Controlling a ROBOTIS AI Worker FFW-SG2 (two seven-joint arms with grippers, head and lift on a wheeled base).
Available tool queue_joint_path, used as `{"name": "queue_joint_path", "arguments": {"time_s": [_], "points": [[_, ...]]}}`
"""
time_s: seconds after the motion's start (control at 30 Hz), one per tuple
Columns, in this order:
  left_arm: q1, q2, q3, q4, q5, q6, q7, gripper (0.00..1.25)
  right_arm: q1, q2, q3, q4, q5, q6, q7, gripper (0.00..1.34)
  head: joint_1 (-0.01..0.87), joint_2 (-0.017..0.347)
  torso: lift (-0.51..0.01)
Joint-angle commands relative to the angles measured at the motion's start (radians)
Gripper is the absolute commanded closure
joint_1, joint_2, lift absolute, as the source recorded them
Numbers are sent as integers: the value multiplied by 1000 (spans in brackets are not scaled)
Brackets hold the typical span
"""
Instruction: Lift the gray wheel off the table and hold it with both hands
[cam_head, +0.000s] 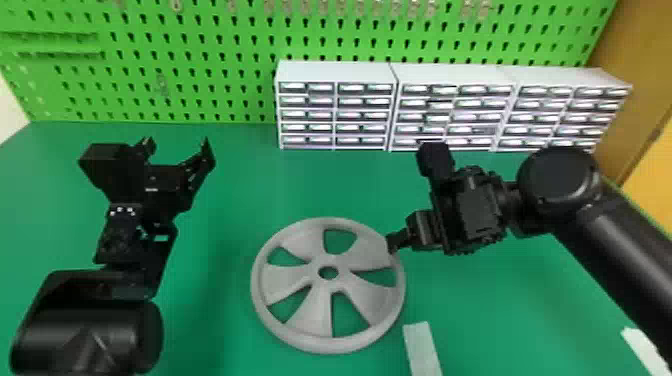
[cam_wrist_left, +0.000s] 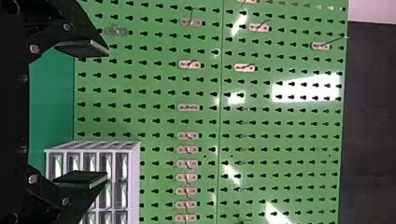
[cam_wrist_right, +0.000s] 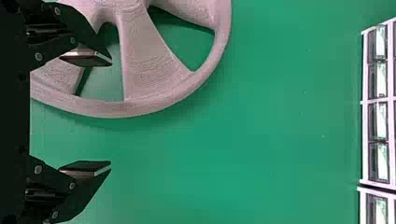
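The gray wheel (cam_head: 305, 240) lies on the green table, centre front in the head view. My right gripper (cam_head: 395, 243) is at its right rim; in the right wrist view, the right gripper (cam_wrist_right: 111, 114) stands open, one finger over the wheel (cam_wrist_right: 149, 70) and the other beyond its rim, nothing clasped. My left gripper (cam_head: 177, 145) stands open well left of the wheel and behind it, pointing toward the pegboard. From the left wrist view, the left gripper (cam_wrist_left: 108, 114) has its fingers wide apart with nothing between them.
White drawer cabinets (cam_head: 332, 72) stand along the back, beneath a green pegboard (cam_head: 200, 65). A pale strip (cam_head: 422, 350) lies just right of the wheel's front edge, and another white piece (cam_head: 647, 350) is at the front right. Green table surface (cam_head: 220, 260) separates the left arm from the wheel.
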Motion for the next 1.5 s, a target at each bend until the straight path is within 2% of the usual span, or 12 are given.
{"name": "queue_joint_path", "arguments": {"time_s": [0.0,0.13,0.63,1.03,1.47], "points": [[-1,0,-2,0,2,0,0,331,10,20,-9,19,9,1,0,475,711,15,-98],[-5,0,-5,0,2,0,3,331,15,38,-7,28,31,1,0,475,711,15,-98],[-6,0,-9,0,0,0,11,331,13,64,23,86,70,-5,2,483,711,15,-98],[-9,0,-8,0,0,0,12,331,10,96,37,119,103,-18,11,481,711,15,-98],[-11,0,-6,0,0,0,12,331,2,109,54,155,136,-25,40,484,711,15,-98]]}}
